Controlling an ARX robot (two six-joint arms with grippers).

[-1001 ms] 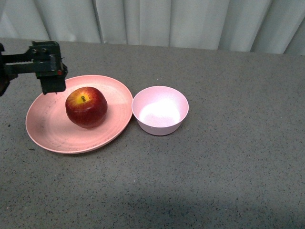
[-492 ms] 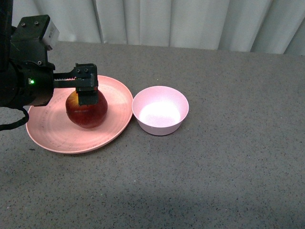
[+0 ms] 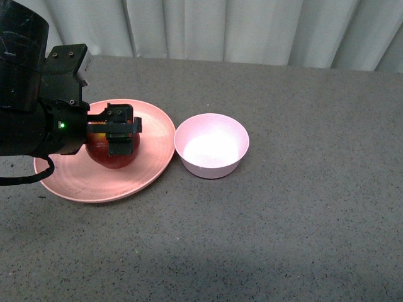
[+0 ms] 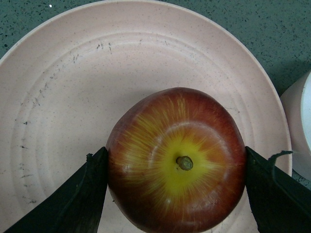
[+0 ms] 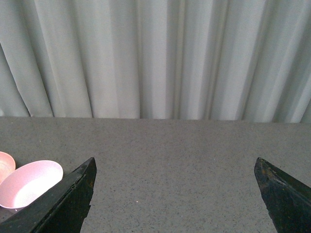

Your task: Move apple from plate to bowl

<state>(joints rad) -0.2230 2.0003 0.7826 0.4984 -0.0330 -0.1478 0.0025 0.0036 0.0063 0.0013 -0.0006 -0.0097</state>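
Left of the frame's middle, the apple point(image 4: 177, 160) sits on the plate point(image 3: 151, 170), the left tool point(image 3: 117, 139) clamped on both its sides (bowl point(image 3: 211, 168) just right). The right tool point(image 5: 175, 194) hangs spread apart above the worktop point(image 5: 170, 145).

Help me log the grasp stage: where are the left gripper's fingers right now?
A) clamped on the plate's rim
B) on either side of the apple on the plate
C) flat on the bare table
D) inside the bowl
B: the left wrist view shows the left gripper's dark fingers touching either side of the apple, which sits on the plate.
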